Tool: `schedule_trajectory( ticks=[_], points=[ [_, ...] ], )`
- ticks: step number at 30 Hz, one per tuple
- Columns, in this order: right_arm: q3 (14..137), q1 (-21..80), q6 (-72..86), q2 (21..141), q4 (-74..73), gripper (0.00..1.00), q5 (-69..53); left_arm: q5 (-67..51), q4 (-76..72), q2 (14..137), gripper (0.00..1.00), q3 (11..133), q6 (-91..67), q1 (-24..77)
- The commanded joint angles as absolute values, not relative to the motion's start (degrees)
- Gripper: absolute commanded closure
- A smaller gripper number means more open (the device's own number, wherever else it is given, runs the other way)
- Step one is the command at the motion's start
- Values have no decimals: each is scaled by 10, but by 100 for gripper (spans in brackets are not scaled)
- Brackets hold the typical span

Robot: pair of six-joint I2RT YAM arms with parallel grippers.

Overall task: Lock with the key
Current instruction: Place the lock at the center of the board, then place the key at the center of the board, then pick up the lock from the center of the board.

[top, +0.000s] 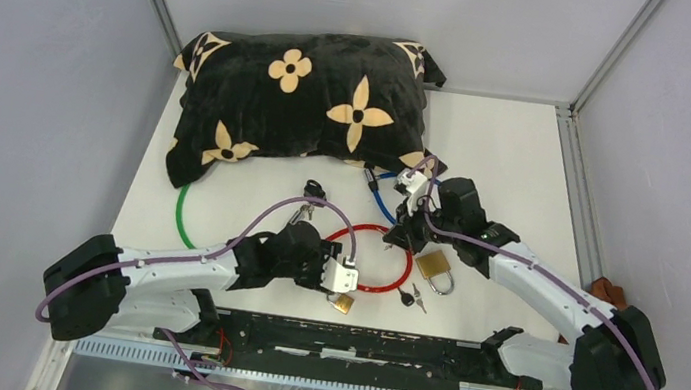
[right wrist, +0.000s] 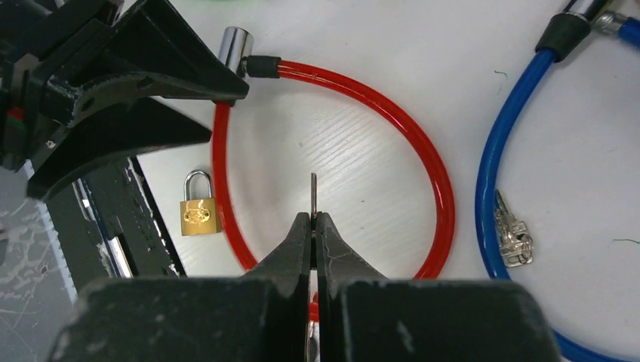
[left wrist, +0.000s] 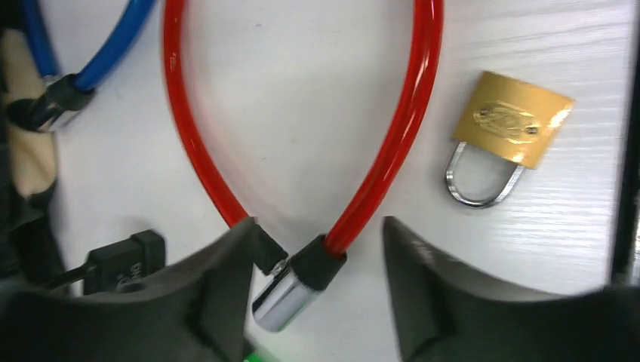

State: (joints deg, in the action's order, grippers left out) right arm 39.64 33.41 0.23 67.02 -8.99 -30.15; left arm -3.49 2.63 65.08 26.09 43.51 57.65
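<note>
The red cable lock point(top: 391, 262) lies in a loop on the table. In the left wrist view its chrome lock end point(left wrist: 290, 296) and black pin end sit between the fingers of my left gripper point(left wrist: 317, 226), which is open; the right finger stands clear of the lock. Over the loop, my right gripper point(right wrist: 313, 219) is shut on a key point(right wrist: 313, 194), whose thin blade sticks out past the fingertips. In the top view the left gripper point(top: 343, 273) is at the loop's near-left side and the right gripper point(top: 404, 231) at its far-right side.
A brass padlock point(top: 435, 267) lies right of the loop, a smaller one point(top: 341, 303) near the left gripper. Loose keys point(top: 413, 300) lie in front. A blue cable point(right wrist: 490, 173) with a key bunch point(right wrist: 513, 234), a green cable point(top: 182, 219) and a black flowered pillow point(top: 302, 109) lie behind.
</note>
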Motion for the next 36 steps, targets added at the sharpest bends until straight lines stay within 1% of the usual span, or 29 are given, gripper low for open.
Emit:
schedule_trajectory(
  ticks=[1, 3, 5, 7, 10, 11, 14, 16, 18, 19, 21, 24, 25, 26, 27, 28, 30, 36],
  points=[
    [441, 341, 21, 714, -82, 100, -307, -137, 52, 626, 26, 288, 363, 579],
    [450, 342, 17, 750, -94, 100, -305, -154, 68, 618, 15, 297, 347, 578],
    [459, 342, 19, 786, -97, 100, -313, -158, 79, 609, 9, 308, 322, 575],
    [469, 344, 21, 821, -96, 100, -342, -182, 92, 599, 7, 324, 298, 561],
    [490, 351, 21, 867, -109, 100, -346, -245, 87, 579, 5, 349, 219, 509],
    [499, 353, 16, 881, -123, 94, -336, -262, 73, 569, 5, 353, 180, 480],
    [530, 362, -10, 920, -174, 67, -270, -272, 25, 533, 5, 348, 31, 380],
    [555, 369, -30, 928, -193, 56, -236, -238, 4, 496, 5, 340, -60, 314],
    [584, 385, -59, 922, -189, 49, -228, -177, 2, 454, 5, 328, -155, 251],
    [598, 399, -82, 917, -179, 43, -228, -152, 2, 430, 5, 324, -201, 218],
    [623, 445, -144, 916, -147, 39, -229, -106, 2, 383, 5, 318, -278, 150],
    [687, 512, -245, 965, -134, 34, -267, -38, 38, 316, 5, 319, -361, 69],
    [721, 532, -275, 993, -144, 29, -271, -18, 57, 301, 5, 323, -383, 37],
    [756, 545, -301, 1027, -166, 24, -272, 3, 88, 288, 4, 330, -399, 18],
    [803, 558, -325, 1066, -191, 12, -271, 22, 110, 278, 4, 337, -410, 5],
    [838, 567, -349, 1096, -217, 5, -269, 35, 126, 269, 4, 344, -415, -7],
    [909, 577, -378, 1154, -248, 2, -273, 48, 151, 255, 4, 358, -413, -24],
    [1084, 579, -435, 1302, -326, 2, -310, 73, 190, 251, 3, 378, -412, -37]
  ],
)
